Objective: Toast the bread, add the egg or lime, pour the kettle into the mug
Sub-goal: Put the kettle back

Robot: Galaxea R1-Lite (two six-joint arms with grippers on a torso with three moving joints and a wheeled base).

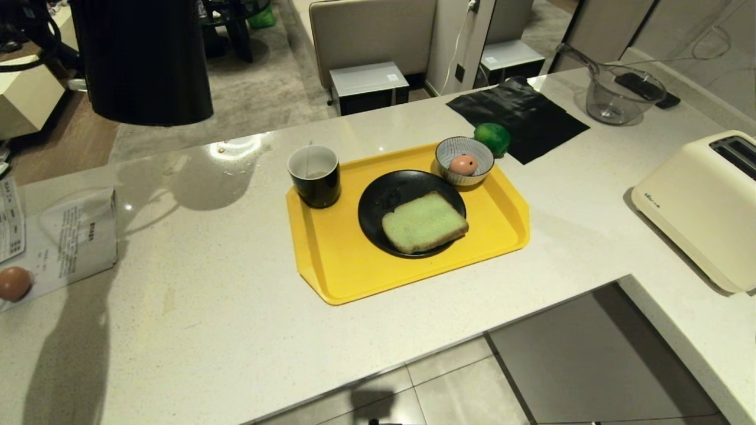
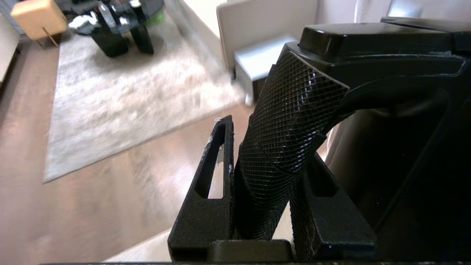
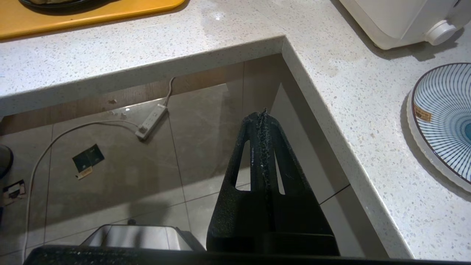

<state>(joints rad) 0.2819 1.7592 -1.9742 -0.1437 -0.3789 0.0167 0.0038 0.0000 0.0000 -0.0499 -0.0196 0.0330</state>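
Note:
The black kettle (image 1: 142, 59) hangs above the counter's far left, held up off the surface. My left gripper (image 2: 268, 147) is shut on its textured loop handle (image 2: 294, 106). The glossy black mug (image 1: 314, 175) stands at the left end of the yellow tray (image 1: 331, 265). Beside it, the green-faced bread (image 1: 424, 222) lies on a black plate (image 1: 378, 200). The speckled egg (image 1: 463, 164) sits in a small striped bowl (image 1: 472, 177), with the lime (image 1: 493, 137) just behind it. My right gripper (image 3: 262, 114) is shut and empty, high over the floor by the counter's inner corner.
A cream toaster (image 1: 703, 206) stands on the right counter wing. A glass measuring jug (image 1: 620, 97) and a black cloth (image 1: 520, 115) are at the back. A plain brown egg (image 1: 13, 283) and a paper packet (image 1: 65, 236) lie at the left. A striped plate (image 3: 445, 121) sits near the toaster.

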